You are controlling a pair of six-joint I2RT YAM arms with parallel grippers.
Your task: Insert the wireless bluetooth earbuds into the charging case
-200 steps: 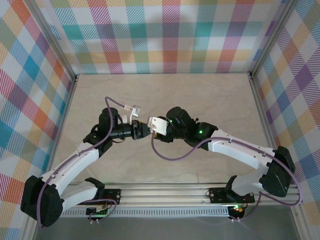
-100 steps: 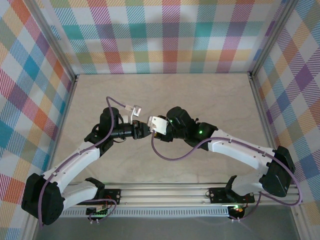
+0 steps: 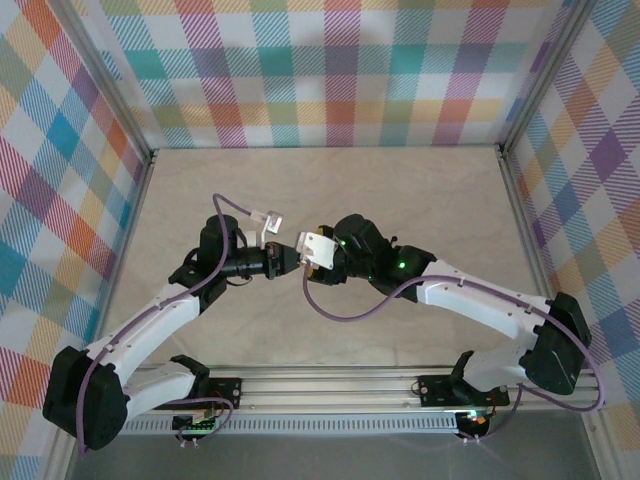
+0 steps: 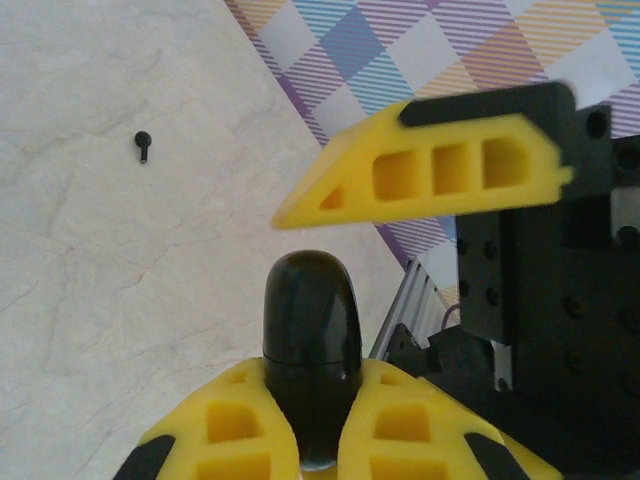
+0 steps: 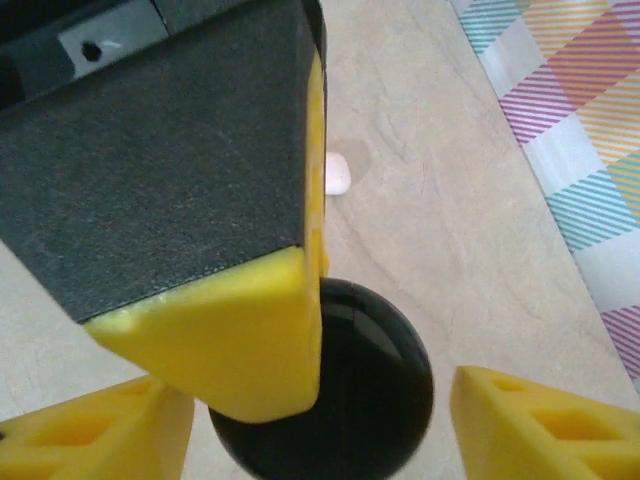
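Two yellow fingers (image 4: 185,425) of the left gripper (image 4: 305,400) are pinching the lower end of a glossy black rounded charging case (image 4: 308,320), pressed tight on it. The right gripper (image 5: 320,425) is facing it with jaws spread either side of the same case, and a gap is showing, so no grip. Both are meeting above the beige marbled table (image 3: 420,190). Out past the left fingertips, one tiny black stemmed earbud (image 4: 143,146) is lying on the table, well apart. Beyond the right gripper a small white rounded item (image 5: 337,173) is lying there; can't tell whether it's an earbud or a case.
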